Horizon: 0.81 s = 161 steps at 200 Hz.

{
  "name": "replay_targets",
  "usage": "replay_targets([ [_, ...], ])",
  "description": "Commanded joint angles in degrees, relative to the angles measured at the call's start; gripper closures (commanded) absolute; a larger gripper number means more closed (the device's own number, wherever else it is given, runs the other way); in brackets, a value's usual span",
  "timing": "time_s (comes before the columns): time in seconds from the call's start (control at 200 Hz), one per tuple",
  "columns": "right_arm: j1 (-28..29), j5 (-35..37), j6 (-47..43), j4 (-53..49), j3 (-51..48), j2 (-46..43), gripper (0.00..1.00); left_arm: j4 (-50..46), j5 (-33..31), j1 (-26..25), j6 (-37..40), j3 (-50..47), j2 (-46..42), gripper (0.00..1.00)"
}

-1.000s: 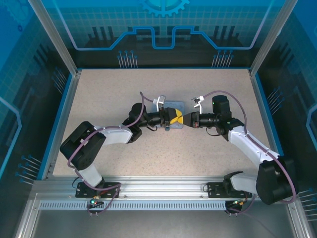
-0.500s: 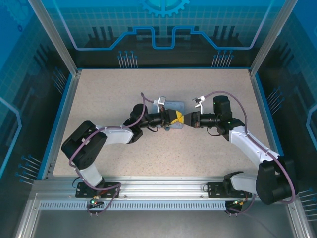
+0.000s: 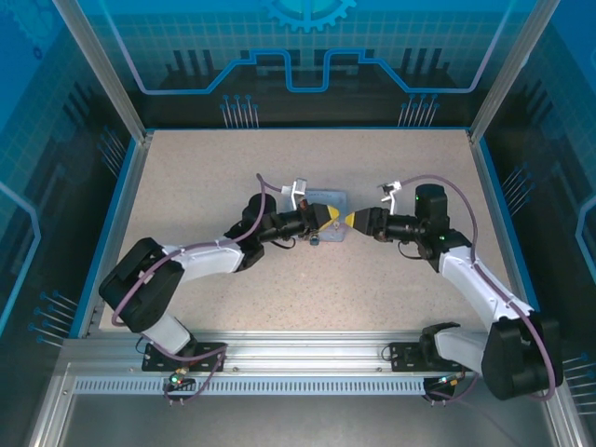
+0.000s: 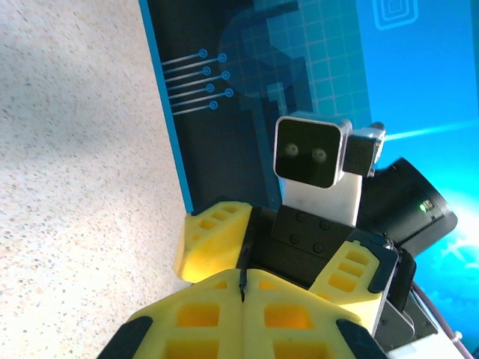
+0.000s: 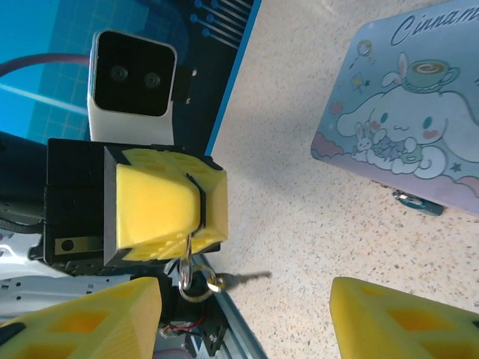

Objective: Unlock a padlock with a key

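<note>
At the left of the speckled table (image 3: pixel 186 177), the left arm (image 3: pixel 200 259) is stretched from the near edge toward the middle. The left gripper (image 3: pixel 331 217) is seen over a pastel-blue tin (image 3: pixel 335 197) with a cartoon print, its tip turned to the right. Its yellow fingers (image 5: pixel 153 202) are pressed tightly together, and a thin wire ring (image 5: pixel 187 258) is pinched in the seam between them. The key (image 5: pixel 228 282) is hung from that ring just below the fingers and is carried clear of the table, with its blade lying roughly level. In the left wrist view the same two fingers are seen closed flat against each other.

The tin is laid flat on the table at the middle, partly covered from above by the left gripper. A small dark bluish-grey object, taken to be the padlock (image 5: pixel 416 202), is seen at the tin's edge, touching it. Whether its shackle is open cannot be told.

Just to the right, the right gripper (image 3: pixel 352 220) is held facing the left one, tip toward tip, with a small gap between them. Its jaws are spread wide and nothing is held in them. The right arm (image 3: pixel 475 279) is bent back to its base at the near right.
</note>
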Motion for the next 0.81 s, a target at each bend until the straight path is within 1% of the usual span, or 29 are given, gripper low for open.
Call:
replay_targets([
  [0.0, -0.9, 4.5, 5.8, 3.0, -2.4, -3.0, 0.38, -4.4, -5.7, -0.3, 4.2, -1.4, -3.7, 1.00],
  [0.16, 0.3, 10.0, 15.0, 10.4, -5.9, -5.8, 0.40, -6.9, -13.5, -0.2, 4.5, -2.5, -7.1, 1.00],
  [0.225, 1.6, 12.4, 17.1, 13.2, -6.7, -6.8, 0.41, -7.2, -16.1, -0.3, 4.1, -2.5, -8.0, 1.00],
  [0.33, 4.5, 16.4, 18.5, 14.9, -6.3, -7.7, 0.43, -7.0, -19.4, -0.3, 3.7, -2.4, -9.1, 1.00],
  [0.45, 6.6, 17.5, 18.8, 18.4, -4.7, -6.3, 0.44, -7.0, -19.7, -0.4, 4.0, -1.3, -9.3, 1.00],
  [0.645, 9.7, 16.8, 18.9, 23.1, -1.4, -0.6, 0.50, -7.1, -20.4, -0.5, 4.1, -0.4, -9.3, 1.00],
  [0.8, 12.6, 17.4, 18.7, 24.9, 1.6, 3.5, 0.53, -6.9, -20.9, -0.8, 4.2, -0.2, -9.2, 1.00],
])
